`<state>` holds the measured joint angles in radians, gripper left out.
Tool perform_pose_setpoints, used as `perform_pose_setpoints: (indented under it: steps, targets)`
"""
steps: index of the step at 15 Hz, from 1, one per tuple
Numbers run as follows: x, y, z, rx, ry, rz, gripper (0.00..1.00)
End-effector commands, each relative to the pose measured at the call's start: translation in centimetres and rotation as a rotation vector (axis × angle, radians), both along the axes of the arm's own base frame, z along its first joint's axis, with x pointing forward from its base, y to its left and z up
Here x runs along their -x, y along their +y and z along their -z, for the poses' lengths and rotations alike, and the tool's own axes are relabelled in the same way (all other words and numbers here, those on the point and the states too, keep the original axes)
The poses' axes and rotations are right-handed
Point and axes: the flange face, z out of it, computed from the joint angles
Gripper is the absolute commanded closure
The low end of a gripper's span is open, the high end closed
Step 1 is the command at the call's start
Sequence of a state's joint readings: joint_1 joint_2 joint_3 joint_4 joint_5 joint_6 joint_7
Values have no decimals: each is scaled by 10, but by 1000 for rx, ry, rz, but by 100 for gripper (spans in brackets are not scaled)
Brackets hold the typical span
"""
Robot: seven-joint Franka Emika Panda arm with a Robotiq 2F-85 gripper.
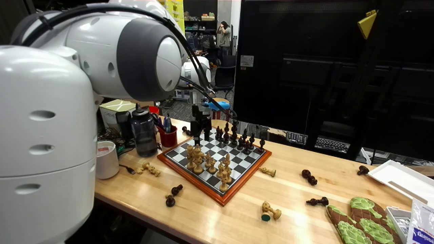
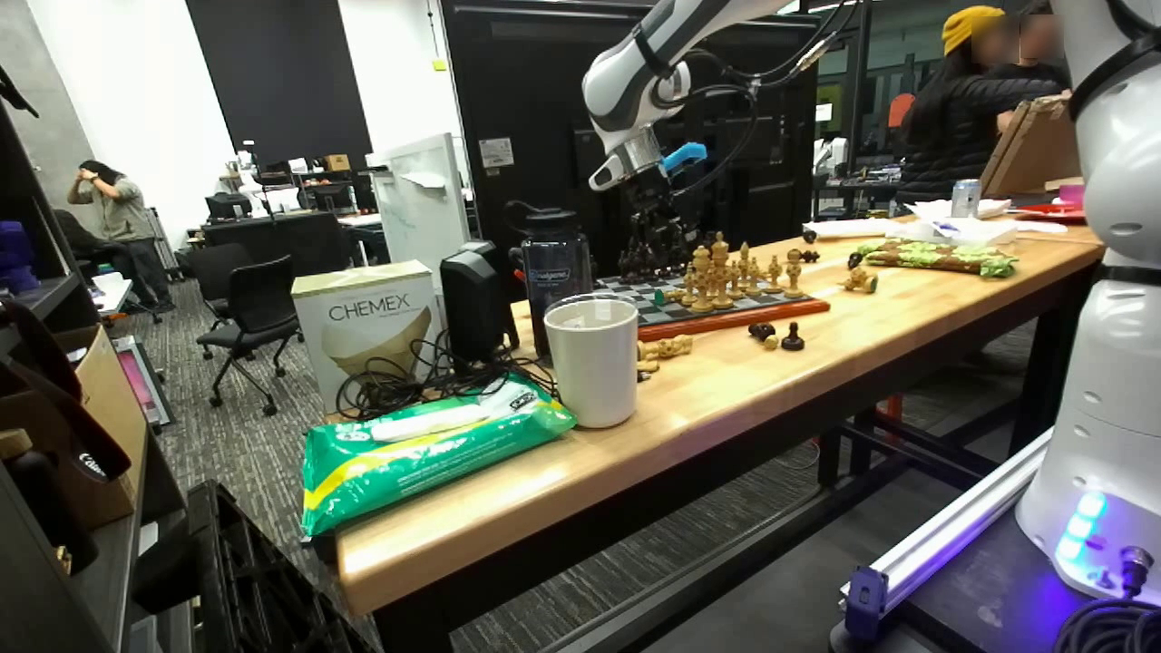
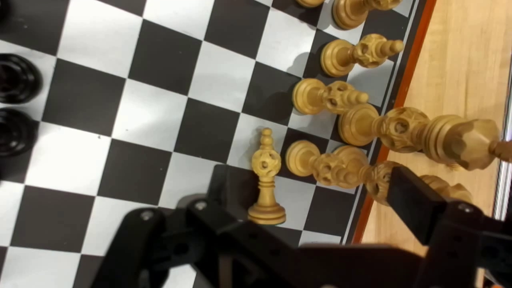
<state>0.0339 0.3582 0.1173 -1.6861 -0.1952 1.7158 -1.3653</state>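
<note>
Wrist view: fingers point(image 3: 416, 206) wide apart, lower centre and lower right of the frame; between them, nearer the lower-centre one, a pale piece point(image 3: 266, 172) lying on the board point(image 3: 144, 102); standing pieces point(image 3: 342, 97), right; dark pieces point(image 3: 16, 80), left edge.

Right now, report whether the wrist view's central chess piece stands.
Tipped: light wooden chess piece lies sideways, green underside visible in an exterior view.

A toppled pale piece point(image 3: 266, 168) is being framed on the chessboard point(image 3: 148, 110) by the wide-parted gripper point(image 3: 314, 188)! Beside it upright pale pieces point(image 3: 404, 134) are clustered, well away from it dark pieces point(image 3: 18, 78).
</note>
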Motion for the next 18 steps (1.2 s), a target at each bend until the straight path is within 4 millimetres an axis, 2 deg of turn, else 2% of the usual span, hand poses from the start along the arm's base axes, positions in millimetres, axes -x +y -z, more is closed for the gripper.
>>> perform_pose_setpoints:
  steps: [1, 9, 18]
  targets:
    - [0, 0, 0, 0, 1, 0, 0]
    - [-4, 3, 9, 4, 22, -9, 0]
    - [-10, 12, 3, -16, 5, -36, 0]
